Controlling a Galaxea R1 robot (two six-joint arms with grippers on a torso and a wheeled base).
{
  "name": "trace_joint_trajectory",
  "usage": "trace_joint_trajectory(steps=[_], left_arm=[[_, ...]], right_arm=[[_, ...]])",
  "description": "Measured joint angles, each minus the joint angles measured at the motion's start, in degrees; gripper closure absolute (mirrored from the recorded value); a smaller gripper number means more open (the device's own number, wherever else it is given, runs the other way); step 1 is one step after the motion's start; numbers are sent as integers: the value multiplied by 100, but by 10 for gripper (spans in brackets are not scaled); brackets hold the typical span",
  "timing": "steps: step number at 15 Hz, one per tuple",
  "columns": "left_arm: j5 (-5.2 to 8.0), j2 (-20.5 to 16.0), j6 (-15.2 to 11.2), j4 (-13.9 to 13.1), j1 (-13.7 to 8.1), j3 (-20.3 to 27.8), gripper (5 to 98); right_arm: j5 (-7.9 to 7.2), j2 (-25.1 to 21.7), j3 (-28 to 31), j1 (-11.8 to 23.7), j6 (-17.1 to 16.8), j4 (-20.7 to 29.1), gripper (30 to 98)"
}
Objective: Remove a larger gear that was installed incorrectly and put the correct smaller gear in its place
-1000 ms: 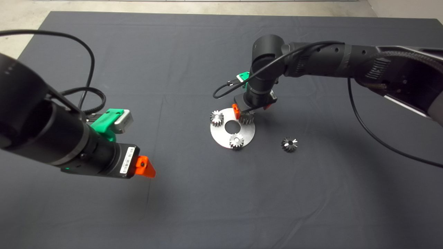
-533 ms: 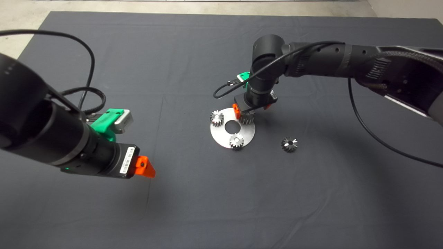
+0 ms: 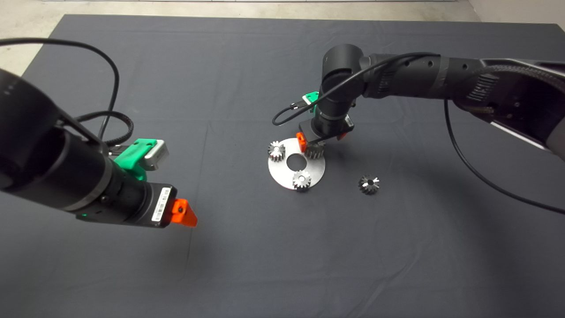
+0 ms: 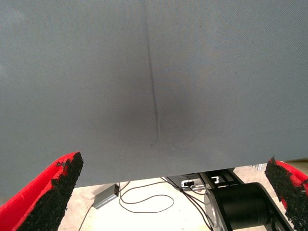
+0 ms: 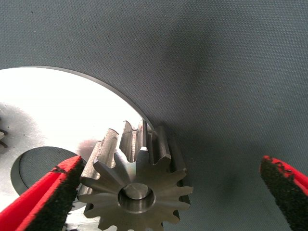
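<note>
Hovering over the round steel plate (image 3: 296,164), the right gripper (image 3: 318,138) stands above the smaller gear (image 3: 315,150) seated at the plate's rim nearest the right arm. Only the right wrist view shows the red fingers (image 5: 48,198) spread wide, one pad just beside the gear's (image 5: 137,185) teeth, the other well clear over the mat (image 5: 216,62); from overhead the wrist hides the gap. The head view alone takes in two more small gears (image 3: 276,151) (image 3: 302,180) seated on the plate around its centre hole, and the larger gear (image 3: 369,184) lying off the plate on the mat, on the right arm's side. The left gripper (image 3: 183,215) hangs well away from the plate on the other side, its fingers (image 4: 50,192) wide apart over bare mat.
</note>
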Motion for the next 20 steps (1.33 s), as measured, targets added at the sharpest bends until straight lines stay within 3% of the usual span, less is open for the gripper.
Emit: trace_joint_trajectory(steps=[6, 14, 20], left_arm=[[2, 0, 0, 0, 0, 0, 61], [2, -19, 0, 0, 0, 0, 61], [2, -20, 0, 0, 0, -1, 61]], right_arm=[[-2, -4, 0, 0, 9, 0, 329], [50, -1, 0, -1, 13, 2, 476], [52, -1, 0, 0, 16, 5, 480]])
